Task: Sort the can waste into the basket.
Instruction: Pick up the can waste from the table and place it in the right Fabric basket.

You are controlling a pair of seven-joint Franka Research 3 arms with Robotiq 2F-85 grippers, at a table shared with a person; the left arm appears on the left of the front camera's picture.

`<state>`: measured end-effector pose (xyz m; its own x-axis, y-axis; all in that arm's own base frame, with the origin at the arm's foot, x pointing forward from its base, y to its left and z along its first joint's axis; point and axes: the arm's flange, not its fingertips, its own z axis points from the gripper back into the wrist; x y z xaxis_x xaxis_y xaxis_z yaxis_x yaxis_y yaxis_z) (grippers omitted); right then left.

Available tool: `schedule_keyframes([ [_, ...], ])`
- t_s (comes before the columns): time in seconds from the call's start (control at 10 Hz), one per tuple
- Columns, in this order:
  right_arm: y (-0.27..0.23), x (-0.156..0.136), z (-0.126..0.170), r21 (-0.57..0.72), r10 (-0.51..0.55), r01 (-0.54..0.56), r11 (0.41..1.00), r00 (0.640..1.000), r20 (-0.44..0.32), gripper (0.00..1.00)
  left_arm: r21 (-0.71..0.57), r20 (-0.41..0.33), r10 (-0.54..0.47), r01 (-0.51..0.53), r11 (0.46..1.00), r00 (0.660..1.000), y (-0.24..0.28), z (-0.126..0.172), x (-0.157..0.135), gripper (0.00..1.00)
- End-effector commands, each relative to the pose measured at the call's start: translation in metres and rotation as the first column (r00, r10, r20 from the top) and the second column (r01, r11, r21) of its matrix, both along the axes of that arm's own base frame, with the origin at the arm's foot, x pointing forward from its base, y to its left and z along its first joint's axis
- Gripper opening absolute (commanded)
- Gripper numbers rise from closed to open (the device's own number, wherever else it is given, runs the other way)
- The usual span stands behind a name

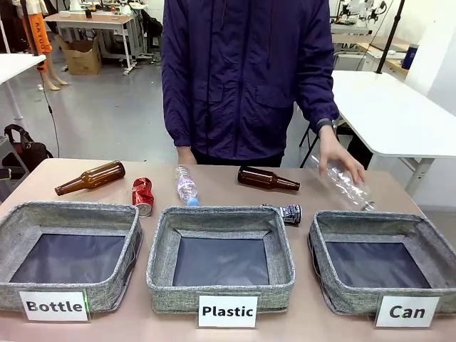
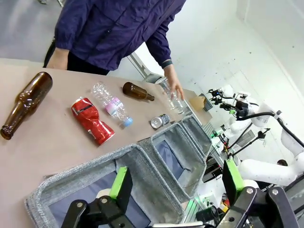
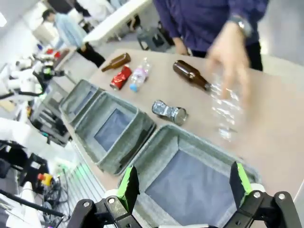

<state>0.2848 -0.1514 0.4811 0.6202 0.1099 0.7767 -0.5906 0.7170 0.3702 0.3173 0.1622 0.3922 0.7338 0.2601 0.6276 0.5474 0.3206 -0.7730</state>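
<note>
A crushed red can (image 1: 142, 196) (image 2: 92, 120) (image 3: 120, 77) lies on the table behind the "Bottle" basket. A crushed silver can (image 1: 289, 213) (image 2: 160, 120) (image 3: 168, 111) lies at the back right corner of the "Plastic" basket. The grey "Can" basket (image 1: 382, 229) (image 3: 156, 159) stands at the right, nothing in it. My left gripper (image 2: 173, 183) hangs open over the "Bottle" basket. My right gripper (image 3: 184, 183) hangs open over the "Can" basket.
Grey baskets labelled "Bottle" (image 1: 68, 215) and "Plastic" (image 1: 221, 221) stand left and middle. Two brown glass bottles (image 1: 92, 177) (image 1: 266, 179) and a small clear plastic bottle (image 1: 187, 184) lie behind them. A person's hand (image 1: 340, 157) rests on a clear plastic bottle (image 1: 349, 187) behind the "Can" basket.
</note>
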Motion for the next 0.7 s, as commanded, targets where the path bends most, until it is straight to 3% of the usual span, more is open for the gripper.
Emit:
schedule_keyframes([
  [0.0,0.004,-0.044,-0.049,0.079,-0.064,0.067,0.995,0.997,-0.043,1.00,-0.013,0.018,0.002,-0.002,1.000,1.000,-0.001,0.001,0.000,1.00],
  [0.1,-0.008,-0.047,-0.056,0.116,-0.113,0.120,0.986,0.991,-0.068,1.00,-0.013,0.018,0.002,-0.002,1.000,1.000,-0.001,0.001,0.000,1.00],
  [0.4,-0.011,-0.043,-0.064,0.140,-0.108,0.117,0.983,0.991,-0.073,1.00,-0.013,0.018,0.002,-0.002,1.000,1.000,-0.001,0.001,0.000,1.00],
  [0.5,-0.054,-0.025,-0.039,0.118,-0.111,0.118,0.986,0.992,-0.068,1.00,-0.013,0.018,0.002,-0.002,1.000,1.000,-0.001,0.001,0.000,1.00],
  [0.6,-0.054,-0.025,-0.039,0.118,-0.111,0.118,0.986,0.992,-0.068,1.00,-0.013,0.018,0.002,-0.002,1.000,1.000,-0.001,0.001,0.000,1.00],
])
